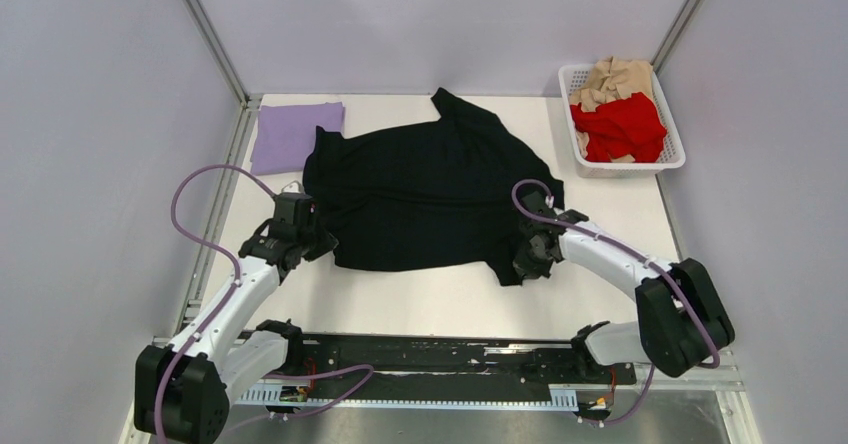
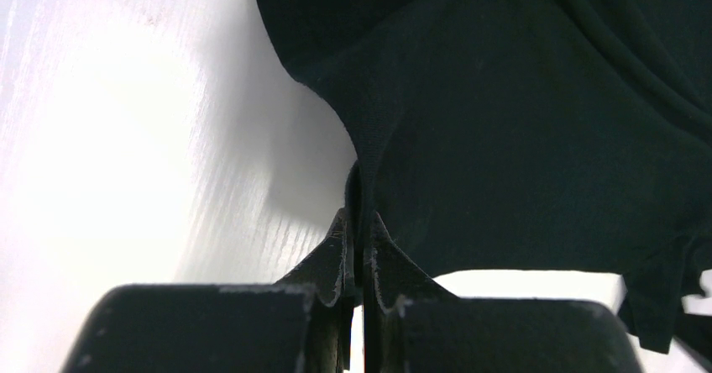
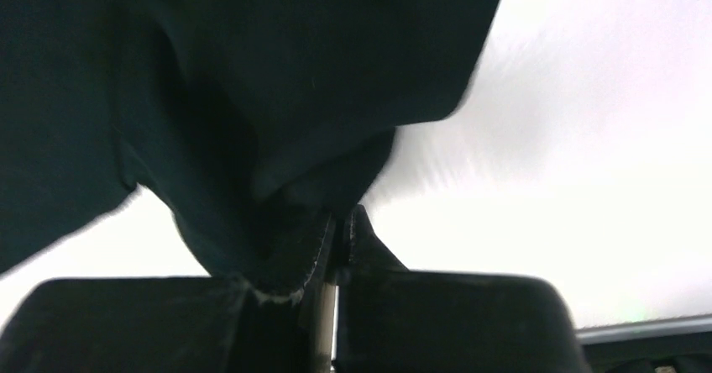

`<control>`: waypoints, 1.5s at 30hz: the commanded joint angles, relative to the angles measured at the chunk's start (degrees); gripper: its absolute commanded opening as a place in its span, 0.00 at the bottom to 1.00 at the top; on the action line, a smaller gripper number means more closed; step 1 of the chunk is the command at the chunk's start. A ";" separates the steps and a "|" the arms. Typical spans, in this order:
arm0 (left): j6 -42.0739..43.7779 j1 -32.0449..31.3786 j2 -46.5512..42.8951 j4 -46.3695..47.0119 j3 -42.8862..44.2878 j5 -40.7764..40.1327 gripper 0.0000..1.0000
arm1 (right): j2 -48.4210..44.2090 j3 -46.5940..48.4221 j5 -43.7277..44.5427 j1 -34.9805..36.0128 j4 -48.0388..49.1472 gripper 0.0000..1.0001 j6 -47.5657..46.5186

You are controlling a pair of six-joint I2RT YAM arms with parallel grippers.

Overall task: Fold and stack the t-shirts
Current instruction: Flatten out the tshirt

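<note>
A large black t-shirt (image 1: 420, 189) lies spread across the middle of the table. My left gripper (image 1: 305, 236) is shut on its near left edge; in the left wrist view the cloth (image 2: 520, 138) runs down between the closed fingertips (image 2: 359, 222). My right gripper (image 1: 530, 254) is shut on the shirt's near right corner; in the right wrist view the black cloth (image 3: 252, 96) bunches over the left finger (image 3: 294, 255). A folded lavender t-shirt (image 1: 296, 134) lies flat at the back left. Red (image 1: 620, 129) and tan (image 1: 612, 79) t-shirts lie crumpled in a basket.
A white slatted basket (image 1: 676, 149) stands at the back right corner. Grey walls and metal frame posts close in the table on three sides. A black rail (image 1: 430, 354) runs along the near edge between the arm bases.
</note>
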 commanded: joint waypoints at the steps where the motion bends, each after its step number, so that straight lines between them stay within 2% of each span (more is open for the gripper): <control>1: -0.40 -0.04 -1.07 -0.97 5.02 -1.35 0.00 | -5.49 7.52 6.44 -7.57 5.90 0.00 -6.70; 7: -1.50 0.01 0.89 -2.75 14.36 -2.78 0.00 | -9.64 17.11 0.89 -19.71 9.39 0.00 -14.07; 14: -0.32 0.00 1.76 -6.20 30.55 -5.84 0.00 | -11.74 31.40 -0.86 -24.34 10.19 0.00 -18.15; 21: 3.01 0.02 -2.83 -8.28 44.32 -8.63 0.00 | -17.84 44.49 -1.89 -24.66 12.38 0.00 -23.60; 29: 6.22 -0.03 -5.18 -11.02 62.69 -5.48 0.00 | -21.34 62.51 -9.45 -24.66 11.48 0.00 -29.47; 35: 7.50 -0.04 -5.31 -15.02 74.65 -2.09 0.00 | -22.99 74.33 -11.27 -24.66 8.70 0.00 -34.30; 41: 6.59 -0.03 -6.78 -17.47 80.46 2.61 0.00 | -25.73 79.46 -10.82 -24.60 8.33 0.00 -37.51; 45: 5.42 0.00 -8.74 -17.17 79.27 3.93 0.00 | -26.52 79.98 -8.28 -24.64 8.33 0.00 -39.55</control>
